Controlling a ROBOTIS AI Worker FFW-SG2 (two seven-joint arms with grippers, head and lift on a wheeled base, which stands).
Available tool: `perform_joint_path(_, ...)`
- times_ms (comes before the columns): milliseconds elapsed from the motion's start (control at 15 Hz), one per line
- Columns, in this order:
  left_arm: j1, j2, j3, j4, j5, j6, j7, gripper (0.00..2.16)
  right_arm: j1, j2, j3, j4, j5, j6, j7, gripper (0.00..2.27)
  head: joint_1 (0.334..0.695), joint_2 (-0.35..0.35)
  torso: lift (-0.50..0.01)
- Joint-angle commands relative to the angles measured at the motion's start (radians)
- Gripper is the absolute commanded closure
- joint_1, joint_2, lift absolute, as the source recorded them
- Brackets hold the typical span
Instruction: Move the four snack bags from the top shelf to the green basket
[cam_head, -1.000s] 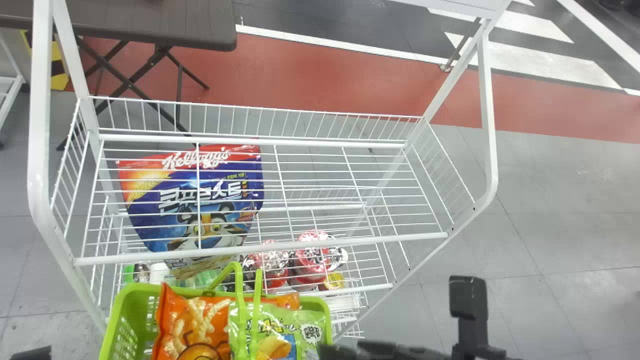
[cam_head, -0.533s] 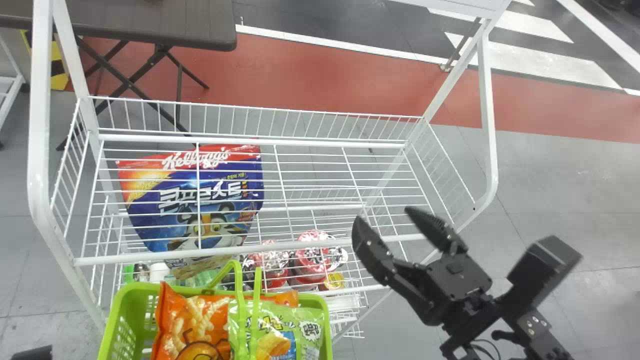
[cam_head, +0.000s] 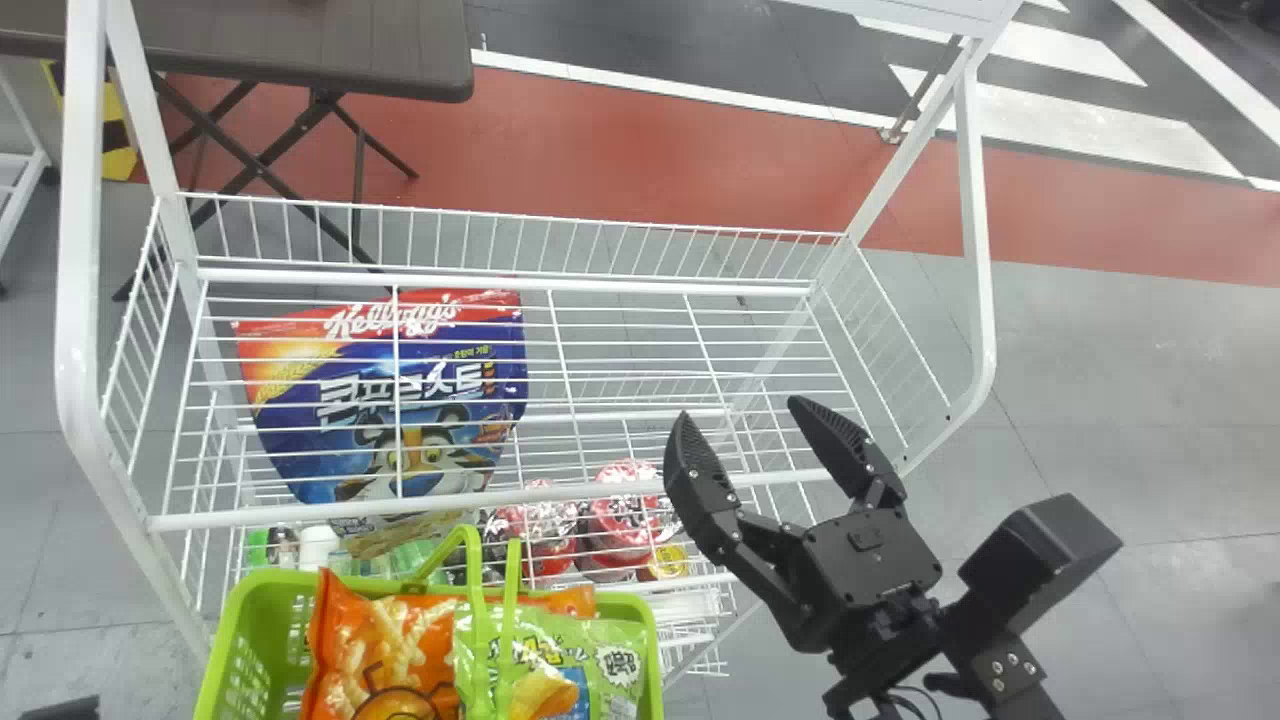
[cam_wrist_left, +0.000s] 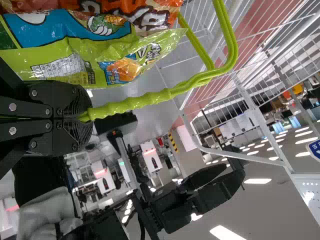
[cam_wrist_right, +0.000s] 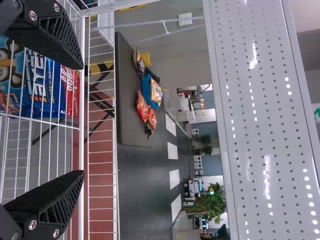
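Left wrist view: our left end effector (cam_wrist_left: 83, 118), clamped on the basket's handle (cam_wrist_left: 145, 101), should brace it without tugging.
Cereal pouch (cam_head: 400, 400): seen beneath the shelf wires; we would leave it alone.
Green basket (cam_head: 262, 630): before the rack, holding our delivered load.
Orange bag (cam_head: 375, 650), green bag (cam_head: 560, 640): both inside, side by side.
Right end effector (cam_head: 739, 408): spread and holding nothing by the front rail (cam_head: 560, 492); should another bag await, we would clear that rail, then squeeze gently.
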Motion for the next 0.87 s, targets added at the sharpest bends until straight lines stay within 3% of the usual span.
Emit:
perform_joint_path(0,0.000,0.000,-0.003,0.000,0.001,0.003,0.002,1.13,0.002,0.001,-0.002,-0.001,0.015,-0.023,0.001,0.07,0.695,-0.350,0.000)
perform_joint_path(800,-0.006,-0.003,-0.004,0.003,0.001,0.018,0.006,1.14,-0.005,0.001,0.008,0.014,0.039,-0.085,0.001,0.07,0.695,-0.350,0.000)
